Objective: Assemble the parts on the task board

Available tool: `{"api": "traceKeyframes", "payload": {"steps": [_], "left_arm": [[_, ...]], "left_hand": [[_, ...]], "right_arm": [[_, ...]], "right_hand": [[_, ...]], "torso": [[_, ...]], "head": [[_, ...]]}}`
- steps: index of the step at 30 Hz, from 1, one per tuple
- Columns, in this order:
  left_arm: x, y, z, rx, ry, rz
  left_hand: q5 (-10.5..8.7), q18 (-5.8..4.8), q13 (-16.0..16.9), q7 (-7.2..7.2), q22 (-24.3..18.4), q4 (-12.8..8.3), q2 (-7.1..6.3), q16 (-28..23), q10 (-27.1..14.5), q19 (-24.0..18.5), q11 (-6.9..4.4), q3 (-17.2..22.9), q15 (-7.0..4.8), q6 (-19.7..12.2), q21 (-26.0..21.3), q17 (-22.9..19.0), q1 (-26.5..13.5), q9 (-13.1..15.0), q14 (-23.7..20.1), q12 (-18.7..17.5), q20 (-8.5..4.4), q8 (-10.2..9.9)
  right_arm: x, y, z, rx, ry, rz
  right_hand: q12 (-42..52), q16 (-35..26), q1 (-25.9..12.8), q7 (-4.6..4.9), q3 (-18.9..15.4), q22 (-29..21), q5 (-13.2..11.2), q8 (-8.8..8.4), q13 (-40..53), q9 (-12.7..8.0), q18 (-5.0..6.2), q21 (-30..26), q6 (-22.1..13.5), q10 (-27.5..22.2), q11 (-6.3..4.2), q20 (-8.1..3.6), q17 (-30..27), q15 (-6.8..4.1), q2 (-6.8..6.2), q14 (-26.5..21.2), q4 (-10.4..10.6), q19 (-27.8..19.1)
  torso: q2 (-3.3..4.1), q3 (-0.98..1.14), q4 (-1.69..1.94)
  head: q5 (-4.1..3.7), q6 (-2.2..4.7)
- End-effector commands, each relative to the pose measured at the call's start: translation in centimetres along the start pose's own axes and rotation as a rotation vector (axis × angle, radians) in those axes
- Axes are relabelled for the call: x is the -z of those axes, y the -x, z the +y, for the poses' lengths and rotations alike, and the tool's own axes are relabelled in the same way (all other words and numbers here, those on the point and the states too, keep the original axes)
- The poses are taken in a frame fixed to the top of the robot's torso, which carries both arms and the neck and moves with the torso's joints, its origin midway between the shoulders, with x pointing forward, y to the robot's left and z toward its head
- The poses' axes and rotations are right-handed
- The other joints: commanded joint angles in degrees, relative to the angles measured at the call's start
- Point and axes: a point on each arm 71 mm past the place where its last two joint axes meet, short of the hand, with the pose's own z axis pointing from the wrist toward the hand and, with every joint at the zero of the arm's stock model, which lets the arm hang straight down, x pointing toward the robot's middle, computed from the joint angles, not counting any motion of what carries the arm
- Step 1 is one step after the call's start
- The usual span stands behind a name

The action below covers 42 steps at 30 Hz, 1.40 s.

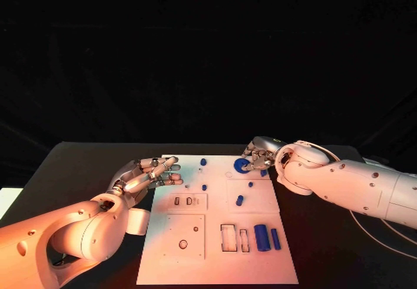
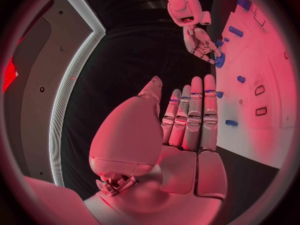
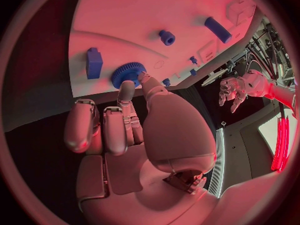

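The white task board (image 1: 187,259) lies in the middle of the black table. At its far edge sits a blue gear (image 1: 241,166), and my right hand (image 1: 259,156) pinches its rim between the thumb and a finger. The right wrist view shows those fingertips (image 3: 127,88) on the gear (image 3: 128,73), next to a blue block (image 3: 94,62). My left hand (image 1: 153,172) hovers at the board's far left corner with its fingers stretched out, holding nothing; its wrist view shows the straight fingers (image 2: 195,110) beside the board (image 2: 269,50).
Several small blue pegs (image 1: 239,200) stand on the board's far half. A thick blue cylinder (image 1: 261,236) and a thinner one (image 1: 275,238) lie near right, beside rectangular slots (image 1: 228,237). A white cable (image 1: 373,235) runs over the table at right.
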Motion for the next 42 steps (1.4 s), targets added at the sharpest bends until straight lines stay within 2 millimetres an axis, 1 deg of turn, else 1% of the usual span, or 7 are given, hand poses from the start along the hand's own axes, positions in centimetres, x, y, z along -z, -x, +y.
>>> {"api": "traceKeyframes", "payload": {"steps": [1, 15, 20, 26, 37, 40, 42], "left_arm": [[0.0, -0.3, -0.1, 0.01, -0.004, 0.022], [-0.1, -0.2, -0.1, 0.009, -0.003, 0.022], [-0.1, -0.2, -0.1, 0.01, -0.002, 0.023], [-0.1, -0.2, -0.1, 0.01, -0.001, 0.023], [-0.1, -0.2, 0.0, 0.01, 0.0, 0.024], [-0.1, -0.2, 0.0, 0.01, 0.0, 0.024], [-0.1, -0.2, 0.0, 0.011, 0.001, 0.025]], "left_hand": [[-0.36, 0.58, -0.02, 0.3, -0.09, -0.33, 0.47, -0.38, 0.2, 0.08, 0.15, -0.08, 0.14, -0.01, -0.03, 0.05, 0.04, -0.02, -0.32, -0.26, 0.22, -0.23], [-0.36, 0.58, -0.01, 0.27, -0.1, -0.41, 0.51, -0.44, 0.25, 0.07, 0.13, -0.06, 0.13, 0.04, -0.05, 0.12, 0.08, -0.01, -0.33, -0.29, 0.22, -0.25], [-0.36, 0.58, -0.01, 0.27, -0.1, -0.41, 0.51, -0.44, 0.25, 0.07, 0.13, -0.06, 0.13, 0.04, -0.05, 0.12, 0.08, -0.01, -0.33, -0.29, 0.22, -0.25], [-0.36, 0.58, -0.01, 0.27, -0.1, -0.41, 0.51, -0.44, 0.25, 0.07, 0.13, -0.06, 0.13, 0.04, -0.05, 0.12, 0.08, -0.01, -0.33, -0.29, 0.22, -0.25], [-0.36, 0.59, -0.01, 0.26, -0.11, -0.48, 0.55, -0.5, 0.29, 0.06, 0.12, -0.04, 0.12, 0.06, -0.06, 0.18, 0.11, 0.0, -0.34, -0.33, 0.22, -0.29], [-0.36, 0.59, -0.01, 0.26, -0.11, -0.48, 0.55, -0.5, 0.29, 0.06, 0.12, -0.04, 0.12, 0.06, -0.06, 0.18, 0.11, 0.0, -0.34, -0.33, 0.22, -0.29], [-0.36, 0.59, -0.01, 0.26, -0.11, -0.48, 0.55, -0.5, 0.29, 0.06, 0.12, -0.04, 0.12, 0.06, -0.06, 0.18, 0.11, 0.0, -0.34, -0.33, 0.22, -0.29]], "right_arm": [[-0.1, -0.4, 0.1, 0.06, 0.003, 0.022], [-0.4, -0.7, -0.1, 0.069, -0.008, 0.04], [-0.4, -0.8, 0.0, 0.071, -0.005, 0.042], [-0.2, -0.5, 0.9, 0.105, 0.046, -0.036], [1.0, -0.2, 4.7, 0.076, 0.177, -0.138], [1.0, -0.3, 5.8, 0.064, 0.197, -0.14], [1.0, -0.5, 6.7, 0.058, 0.212, -0.137]], "right_hand": [[0.46, 0.25, 0.5, -0.1, -0.46, 0.13, 0.17, 0.25, 0.42, 0.08, -0.62, 0.33, 0.54, 0.5, 0.06, 0.06, 0.16, -0.29, -0.01, 3.15, -0.01, 0.17], [5.71, 1.37, 1.44, -0.33, 0.36, 1.44, -0.62, 1.06, 6.47, 0.2, -0.83, 1.18, 2.19, 2.18, -0.19, -0.08, 1.82, -0.47, 1.55, 3.37, 0.26, 0.55], [9.84, 2.32, 3.03, -0.75, 2.48, 2.49, -4.99, 1.7, 11.05, 0.33, -0.99, 1.85, 4.36, 3.69, -0.6, -0.33, 3.3, -0.77, 3.15, 3.56, -0.25, 0.87], [13.6, 3.25, 6.32, -1.8, 6.74, 3.98, -9.57, 2.69, 15.27, 0.84, -1.26, 2.73, 7.83, 5.23, -1.44, -0.85, 4.88, -1.44, 4.49, 3.74, -2.64, 1.35], [15.16, 3.61, 3.46, -2.09, 8.12, 4.84, -10.05, 2.42, 17.43, 0.95, -1.43, 3.25, 8.8, 6.2, -1.63, -1.11, 5.47, -1.61, 3.25, 3.77, -2.0, 1.65], [14.9, 3.63, 2.3, -2.03, 8.22, 4.85, -13.35, 1.99, 17.51, 0.87, -1.44, 3.27, 8.56, 6.18, -1.57, -1.08, 5.51, -1.57, 3.0, 3.74, -1.43, 1.62], [14.73, 3.65, 1.58, -1.9, 7.99, 4.84, -13.96, 1.78, 17.5, 0.83, -1.43, 3.26, 8.43, 6.14, -1.46, -1.06, 5.57, -1.51, 2.69, 3.74, -1.06, 1.61]], "torso": [[-0.02, -0.01, 0.02], [-0.03, -0.01, 0.0], [-0.03, -0.02, 0.02], [-0.03, -0.03, 0.02], [-0.05, -0.07, 0.11], [-0.06, -0.08, 0.12], [-0.03, -0.07, 0.16]], "head": [[0.06, -0.11], [0.07, -0.31], [0.04, -0.41], [0.02, -0.41], [0.08, -0.27], [0.1, -0.24], [0.19, -0.21]]}}
